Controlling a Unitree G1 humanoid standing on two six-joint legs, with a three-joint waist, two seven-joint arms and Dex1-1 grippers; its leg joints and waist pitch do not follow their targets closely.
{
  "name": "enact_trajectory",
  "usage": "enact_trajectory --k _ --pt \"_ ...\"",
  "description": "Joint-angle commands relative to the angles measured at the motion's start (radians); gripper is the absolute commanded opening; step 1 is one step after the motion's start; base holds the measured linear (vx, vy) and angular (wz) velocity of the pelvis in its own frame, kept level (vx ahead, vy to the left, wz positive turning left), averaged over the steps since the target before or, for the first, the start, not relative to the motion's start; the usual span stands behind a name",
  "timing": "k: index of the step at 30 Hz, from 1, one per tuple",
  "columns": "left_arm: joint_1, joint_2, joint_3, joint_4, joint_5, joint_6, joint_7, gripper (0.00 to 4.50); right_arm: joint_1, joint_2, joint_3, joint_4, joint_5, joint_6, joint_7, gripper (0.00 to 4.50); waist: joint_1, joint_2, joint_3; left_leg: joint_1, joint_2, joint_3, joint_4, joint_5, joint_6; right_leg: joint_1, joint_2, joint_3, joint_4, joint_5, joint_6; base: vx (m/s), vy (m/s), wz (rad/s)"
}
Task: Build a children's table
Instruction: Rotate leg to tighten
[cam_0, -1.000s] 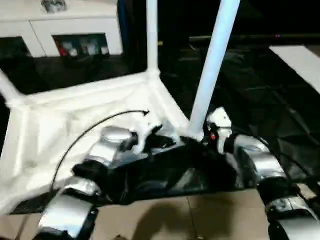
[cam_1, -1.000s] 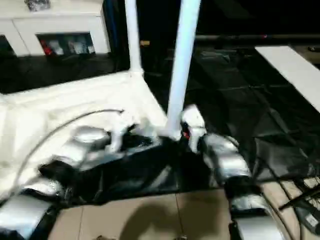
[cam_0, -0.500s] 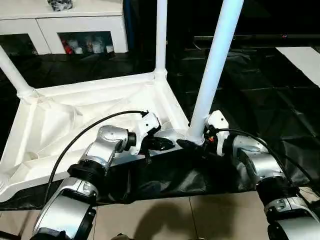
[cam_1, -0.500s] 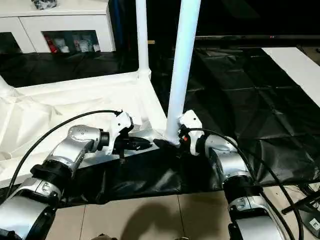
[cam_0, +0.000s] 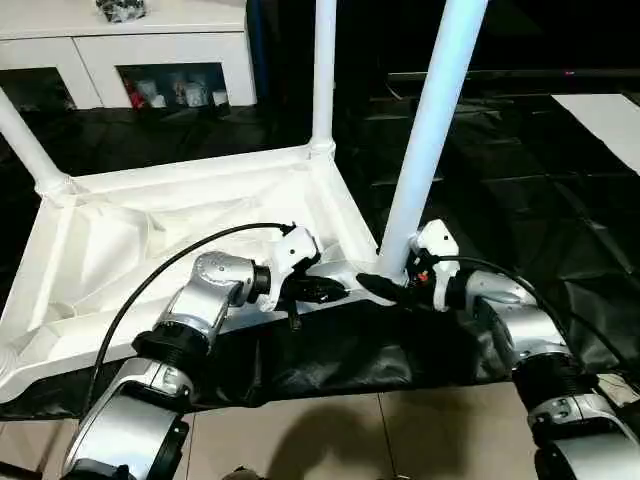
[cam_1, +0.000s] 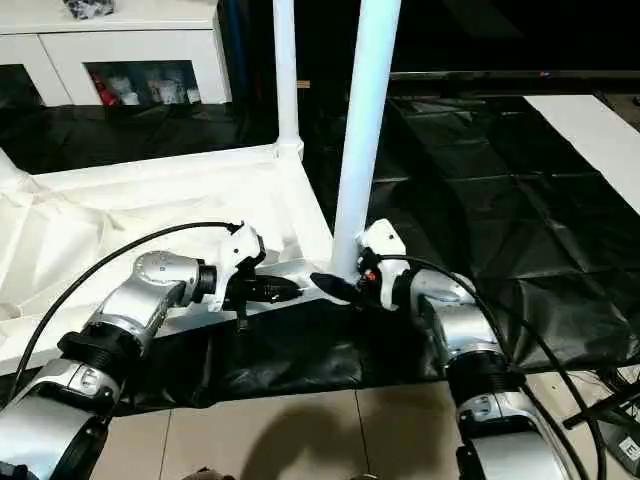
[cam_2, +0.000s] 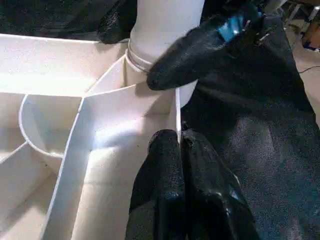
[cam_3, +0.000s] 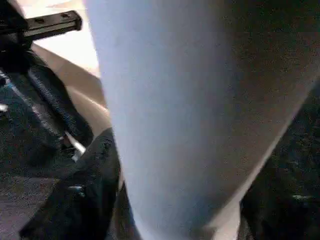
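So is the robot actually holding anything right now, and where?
The left gripper pinches the tabletop's near rim. The right gripper straddles the base of the near leg; whether it grips cannot be told.

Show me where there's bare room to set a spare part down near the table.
Free: the black sheet right of the near leg, up to the white panel; also the tile strip between the forearms. Crowded: the near corner of the table, where the left hand and right hand meet at that leg's base.
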Motion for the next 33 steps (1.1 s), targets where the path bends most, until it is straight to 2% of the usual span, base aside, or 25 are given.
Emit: enact_trajectory --k 1,3,4,7,9,12,14,16,19,22,23,25,27,31,33 --pt "-0.005 -0.019 -0.009 -0.036 -0.018 -0.003 0.003 0.0 0.009 0.036 0.043 0.012 -0.016 0.013 -0.004 3.02 0.001 -0.01 -0.063 0.005 0.022 0.001 -0.058 -0.188 0.072 0.062 -0.054 0.05 -0.075 -0.163 -0.235 0.0 0.0 0.0" --pt "-0.004 -0.018 -0.009 -0.038 -0.017 -0.003 0.003 0.0 0.011 0.037 0.043 0.01 -0.016 0.014 -0.004 2.83 0.0 -0.011 -0.063 0.004 0.022 0.0 -0.057 -0.186 0.071 0.063 -0.055 0.05 -0.076 -0.172 -0.228 0.0 0.0 0.0" --pt "-0.003 -0.017 -0.009 -0.038 -0.016 -0.001 0.007 0.0 0.013 0.039 0.041 0.009 -0.015 0.018 -0.01 2.83 0.0 -0.008 -0.063 0.004 0.023 -0.001 -0.058 -0.178 0.071 0.063 -0.055 0.05 -0.075 -0.167 -0.23 0.0 0.0 0.0" --pt "-0.002 -0.015 -0.008 -0.04 -0.013 0.001 0.015 0.0 0.014 0.043 0.037 0.009 -0.011 0.024 -0.021 2.69 -0.002 -0.008 -0.064 0.004 0.023 0.0 -0.057 -0.173 0.074 0.063 -0.054 0.05 -0.073 -0.144 -0.238 0.0 0.0 0.0" --pt "-0.009 -0.026 -0.005 -0.027 -0.001 0.005 0.062 0.0 0.013 0.065 0.024 0.017 -0.015 0.036 -0.09 2.68 -0.005 -0.008 -0.063 0.004 0.023 -0.001 -0.058 -0.171 0.073 0.062 -0.054 0.051 -0.072 -0.14 -0.24 0.0 0.0 0.0" --pt "-0.04 -0.072 0.011 0.02 0.019 0.016 0.193 0.0 -0.004 0.122 -0.009 0.061 -0.026 0.059 -0.255 2.67 -0.01 -0.009 -0.061 0.007 0.021 -0.002 -0.061 -0.195 0.055 0.06 -0.055 0.05 -0.078 -0.19 -0.229 0.0 0.0 0.0" --pt "-0.073 -0.122 0.025 0.07 0.035 0.024 0.316 0.0 -0.032 0.169 -0.033 0.118 -0.039 0.064 -0.398 2.67 -0.015 -0.005 -0.057 0.014 0.02 -0.003 -0.065 -0.243 0.026 0.054 -0.056 0.051 -0.09 -0.279 -0.207 0.0 0.0 0.0" --pt "-0.088 -0.146 0.028 0.091 0.043 0.022 0.368 0.0 -0.048 0.186 -0.037 0.149 -0.054 0.056 -0.467 2.66 -0.016 -0.003 -0.057 0.015 0.021 -0.005 -0.066 -0.255 0.016 0.053 -0.055 0.052 -0.091 -0.291 -0.2 0.0 0.0 0.0" --pt "-0.124 -0.202 0.029 0.134 0.05 0.01 0.46 0.0 -0.098 0.233 -0.049 0.217 -0.067 0.036 -0.583 2.66 -0.019 -0.002 -0.061 0.01 0.018 -0.005 -0.064 -0.242 0.017 0.055 -0.054 0.053 -0.087 -0.243 -0.198 0.0 0.0 0.0" --pt "-0.126 -0.212 0.017 0.131 0.054 -0.005 0.45 0.0 -0.105 0.252 -0.043 0.214 -0.061 0.012 -0.561 2.66 -0.016 -0.006 -0.063 0.006 0.015 -0.003 -0.06 -0.22 0.036 0.061 -0.055 0.052 -0.085 -0.204 -0.204 0.0 0.0 0.0" --pt "-0.123 -0.214 0.01 0.126 0.054 -0.016 0.433 0.0 -0.104 0.257 -0.033 0.204 -0.061 -0.005 -0.534 3.19 -0.014 -0.007 -0.065 0.005 0.015 -0.002 -0.058 -0.202 0.049 0.063 -0.056 0.052 -0.082 -0.179 -0.208 0.0 0.0 0.0" --pt "-0.108 -0.211 -0.002 0.107 0.051 -0.036 0.368 0.0 -0.099 0.264 -0.032 0.181 -0.042 -0.028 -0.465 3.32 -0.012 -0.008 -0.067 0.002 0.015 -0.002 -0.056 -0.163 0.073 0.065 -0.055 0.051 -0.075 -0.117 -0.224 0.0 0.0 0.0" --pt "-0.097 -0.2 -0.008 0.095 0.049 -0.049 0.333 0.0 -0.097 0.254 -0.033 0.174 -0.036 -0.036 -0.437 3.5 -0.012 -0.009 -0.067 0.001 0.016 -0.002 -0.055 -0.154 0.086 0.066 -0.055 0.05 -0.073 -0.099 -0.233 0.0 0.0 0.0" --pt "-0.068 -0.158 -0.012 0.064 0.024 -0.06 0.232 0.0 -0.088 0.185 -0.011 0.157 -0.029 -0.085 -0.318 3.84 -0.015 -0.009 -0.065 0.0 0.017 -0.002 -0.055 -0.174 0.095 0.068 -0.056 0.049 -0.075 -0.125 -0.242 0.0 0.0 0.0" --pt "-0.06 -0.143 -0.013 0.055 0.017 -0.07 0.2 0.0 -0.076 0.16 0.003 0.137 -0.018 -0.083 -0.246 3.84 -0.016 -0.008 -0.064 0.001 0.018 -0.001 -0.056 -0.185 0.1 0.068 -0.055 0.048 -0.077 -0.14 -0.243 0.0 0.0 0.0"
